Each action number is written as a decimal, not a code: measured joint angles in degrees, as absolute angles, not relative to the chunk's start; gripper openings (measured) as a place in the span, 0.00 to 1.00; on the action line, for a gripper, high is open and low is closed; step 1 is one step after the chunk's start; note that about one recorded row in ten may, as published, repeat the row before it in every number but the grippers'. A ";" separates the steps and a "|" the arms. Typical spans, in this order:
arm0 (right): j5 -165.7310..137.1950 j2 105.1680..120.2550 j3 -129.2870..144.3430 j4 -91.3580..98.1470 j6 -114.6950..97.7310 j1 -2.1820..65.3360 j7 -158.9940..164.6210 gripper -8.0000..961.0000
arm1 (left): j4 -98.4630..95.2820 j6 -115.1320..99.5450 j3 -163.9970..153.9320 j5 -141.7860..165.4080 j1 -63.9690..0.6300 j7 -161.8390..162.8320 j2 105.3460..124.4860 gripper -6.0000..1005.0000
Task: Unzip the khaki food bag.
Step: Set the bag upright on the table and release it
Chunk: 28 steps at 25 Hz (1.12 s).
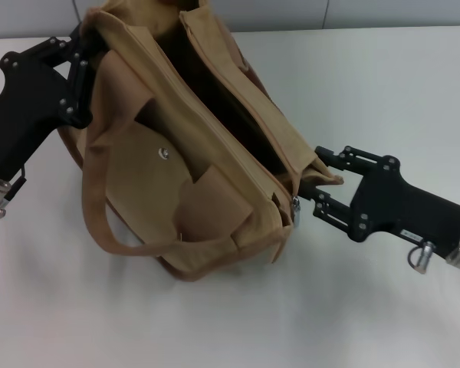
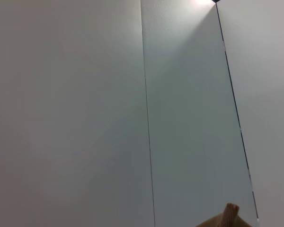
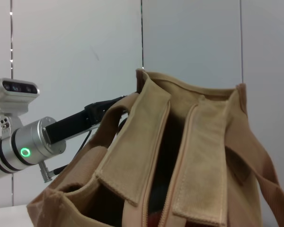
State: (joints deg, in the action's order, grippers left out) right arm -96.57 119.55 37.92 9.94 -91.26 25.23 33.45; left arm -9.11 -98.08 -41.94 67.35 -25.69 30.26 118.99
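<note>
The khaki food bag [image 1: 215, 192] hangs tilted above the white table [image 1: 383, 84], its front pocket and metal snap [image 1: 162, 153] facing up. Its top zipper stands open and shows a dark inside. The silver pull [image 1: 296, 211] hangs at the bag's near right end. My left gripper [image 1: 83, 77] is at the bag's far left end, shut on its edge. My right gripper [image 1: 316, 178] is open at the near right end, one finger on each side of the bag's end corner, beside the pull. The right wrist view shows the open bag [image 3: 180, 156] with my left arm [image 3: 33, 142] behind it.
One webbing handle [image 1: 100, 222] hangs in the air at the front left. A grey panelled wall [image 2: 85, 113] stands behind the table. The left wrist view shows only this wall and a tip of the bag [image 2: 229, 213].
</note>
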 joint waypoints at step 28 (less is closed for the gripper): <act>-95.11 119.20 24.02 13.71 -92.79 29.32 41.42 0.07 | 0.19 -95.99 -41.22 66.82 -24.91 23.76 119.16 0.09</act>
State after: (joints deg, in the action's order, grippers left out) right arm -95.11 119.20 24.02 13.71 -92.79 29.32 41.42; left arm 0.19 -95.99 -41.22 66.82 -24.91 23.76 119.16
